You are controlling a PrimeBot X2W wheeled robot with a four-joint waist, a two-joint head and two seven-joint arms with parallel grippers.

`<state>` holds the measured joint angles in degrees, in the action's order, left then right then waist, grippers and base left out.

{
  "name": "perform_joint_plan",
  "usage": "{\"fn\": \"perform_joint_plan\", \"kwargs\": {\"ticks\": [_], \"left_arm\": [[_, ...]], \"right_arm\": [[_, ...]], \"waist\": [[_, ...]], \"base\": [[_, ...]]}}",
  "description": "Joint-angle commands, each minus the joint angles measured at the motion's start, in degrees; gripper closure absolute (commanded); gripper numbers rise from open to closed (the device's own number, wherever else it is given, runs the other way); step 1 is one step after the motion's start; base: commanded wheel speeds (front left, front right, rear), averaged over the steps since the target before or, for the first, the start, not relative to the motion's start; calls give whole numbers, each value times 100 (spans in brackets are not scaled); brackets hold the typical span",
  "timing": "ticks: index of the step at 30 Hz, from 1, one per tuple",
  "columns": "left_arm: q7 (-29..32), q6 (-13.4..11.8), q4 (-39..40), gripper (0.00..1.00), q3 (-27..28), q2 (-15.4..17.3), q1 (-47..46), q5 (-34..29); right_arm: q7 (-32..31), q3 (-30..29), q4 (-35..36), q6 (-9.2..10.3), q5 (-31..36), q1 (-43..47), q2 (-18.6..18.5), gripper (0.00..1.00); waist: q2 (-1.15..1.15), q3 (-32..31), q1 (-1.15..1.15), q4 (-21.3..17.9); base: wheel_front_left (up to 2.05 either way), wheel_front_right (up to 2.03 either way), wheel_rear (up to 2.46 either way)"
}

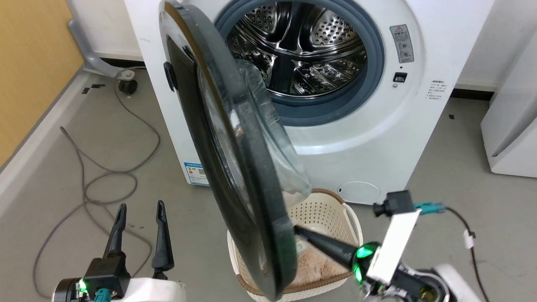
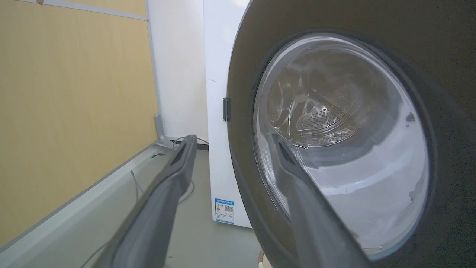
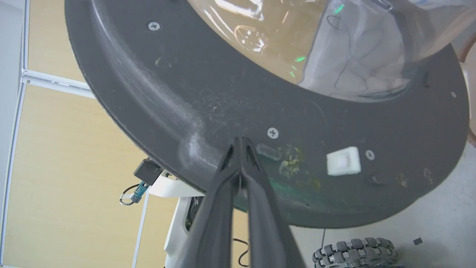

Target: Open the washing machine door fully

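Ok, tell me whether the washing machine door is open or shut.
Open: the door stands swung well clear of the machine, with the steel drum exposed behind it.

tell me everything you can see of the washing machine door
The washing machine door is a large round disc, glossy black outside, with a bulging clear glass bowl window at centre. Its matte dark-grey inner rim looks scuffed and carries screws and a small white block. It stands partly open, edge-on to the head camera, above a basket. The right pincer, shut, has its tips against the inner rim.
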<state>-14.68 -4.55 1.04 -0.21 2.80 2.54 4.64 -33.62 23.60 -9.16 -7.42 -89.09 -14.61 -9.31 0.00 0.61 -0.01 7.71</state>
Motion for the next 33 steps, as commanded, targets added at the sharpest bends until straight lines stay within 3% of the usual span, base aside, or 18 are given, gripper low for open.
{"fn": "perform_joint_plan", "kwargs": {"ticks": [1, 12, 18, 27, 33], "left_arm": [[-32, 24, -22, 0, 22, 8, 99, -44], [-32, 9, -83, 0, 34, 8, 123, -46], [-32, 4, -105, 0, 52, 8, 168, -43], [-32, -4, -99, 0, 84, 8, 216, -40], [-32, -31, -71, 0, 105, 8, 268, -40]], "right_arm": [[19, 71, 45, -7, 40, 121, 68, 100], [224, 448, 47, -7, 146, 396, 275, 100], [711, 394, 149, -7, 347, 479, 221, 100], [2833, -17, 493, -7, 1256, 460, -38, 100], [4576, -164, 177, -7, 2598, 392, -501, 100]], "waist": [[0, -6, 1, 0], [0, -61, 1, -27], [0, -125, 1, -87], [0, -211, 1, -209], [0, -254, 1, -338]], "base": [[0, 0, 0], [0, 0, 0], [0, 0, 0], [0, 0, 0], [0, 0, 0]]}}
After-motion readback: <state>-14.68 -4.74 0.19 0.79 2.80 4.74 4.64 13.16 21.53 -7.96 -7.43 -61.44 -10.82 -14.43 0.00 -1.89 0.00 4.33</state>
